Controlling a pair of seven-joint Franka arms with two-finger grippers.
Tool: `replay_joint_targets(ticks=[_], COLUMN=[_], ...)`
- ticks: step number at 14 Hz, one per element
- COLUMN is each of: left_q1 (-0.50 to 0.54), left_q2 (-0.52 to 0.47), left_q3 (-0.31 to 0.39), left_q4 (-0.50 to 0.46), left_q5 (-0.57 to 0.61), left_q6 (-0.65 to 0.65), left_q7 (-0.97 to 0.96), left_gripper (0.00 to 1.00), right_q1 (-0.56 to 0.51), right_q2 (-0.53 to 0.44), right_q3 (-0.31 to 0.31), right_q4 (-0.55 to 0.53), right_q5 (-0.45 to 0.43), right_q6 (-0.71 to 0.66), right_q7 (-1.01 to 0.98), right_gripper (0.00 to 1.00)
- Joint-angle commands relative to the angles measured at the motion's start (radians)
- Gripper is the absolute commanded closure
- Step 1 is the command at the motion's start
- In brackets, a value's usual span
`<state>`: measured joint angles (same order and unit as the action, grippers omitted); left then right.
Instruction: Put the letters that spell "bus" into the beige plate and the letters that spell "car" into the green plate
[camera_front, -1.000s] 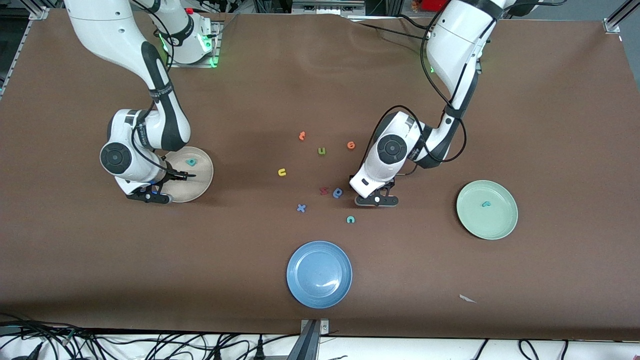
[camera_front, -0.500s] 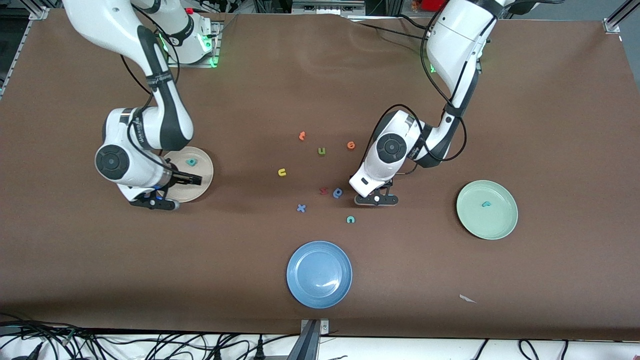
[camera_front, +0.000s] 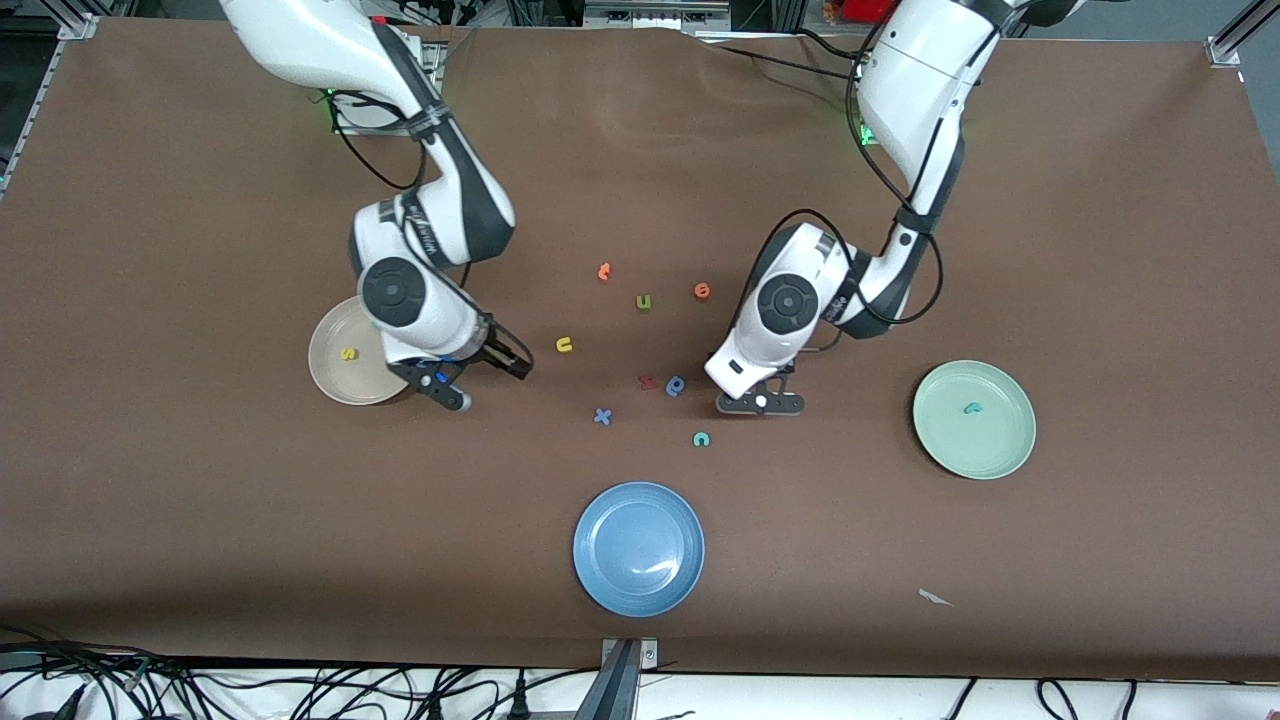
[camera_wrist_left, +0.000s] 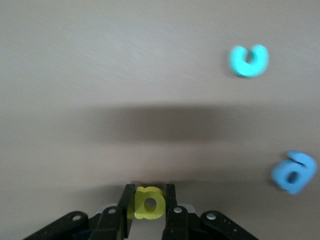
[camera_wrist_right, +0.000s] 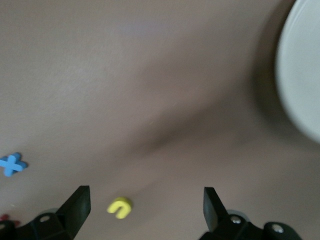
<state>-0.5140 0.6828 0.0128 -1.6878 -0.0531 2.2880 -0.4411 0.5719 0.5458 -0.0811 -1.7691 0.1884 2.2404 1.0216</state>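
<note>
Beige round plate (camera_front: 340, 372) with raised rim sits toward the right arm's end of the table; small yellow foam s (camera_front: 348, 353) lies in it. Right gripper (camera_front: 497, 352) hangs over bare brown table (camera_front: 200, 480) beside the plate, fingers spread wide, nothing between them. Yellow foam u (camera_front: 564, 344) lies near it, flat on the table. Teal foam c (camera_front: 701, 438) lies on the table, nearer the front camera than the left gripper. Left gripper (camera_front: 758, 403) is low over the table, jaws clamped on the small yellow foam a (camera_wrist_left: 148, 203). Pale green round plate (camera_front: 940, 450) sits toward the left arm's end; teal-blue foam r (camera_front: 970, 407) lies in it.
</note>
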Motion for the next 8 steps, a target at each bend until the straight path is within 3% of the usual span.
replay_joint_targets(ticks=[1, 3, 5, 8], left_q1=[0.133, 0.218, 0.288, 0.374], left_q2=[-0.077, -0.083, -0.083, -0.069], left_q3=[0.015, 0.022, 0.029, 0.027], left_q4=[0.034, 0.042, 0.042, 0.042], left_q5=[0.019, 0.029, 0.088, 0.200], left_q6=[-0.146, -0.173, -0.174, -0.171], left_q7=[0.207, 0.344, 0.459, 0.617], left_gripper=[0.91, 0.92, 0.92, 0.92], right_q1=[0.077, 0.095, 0.106, 0.121], right_q2=[0.068, 0.086, 0.098, 0.118], right_q3=[-0.008, -0.009, -0.009, -0.009], right_q4=[0.028, 0.026, 0.026, 0.025], right_q5=[-0.007, -0.006, -0.009, -0.009], right_q6=[0.077, 0.099, 0.108, 0.129], right_q7=[0.232, 0.303, 0.369, 0.374], right_gripper=[0.01, 0.01, 0.08, 0.33])
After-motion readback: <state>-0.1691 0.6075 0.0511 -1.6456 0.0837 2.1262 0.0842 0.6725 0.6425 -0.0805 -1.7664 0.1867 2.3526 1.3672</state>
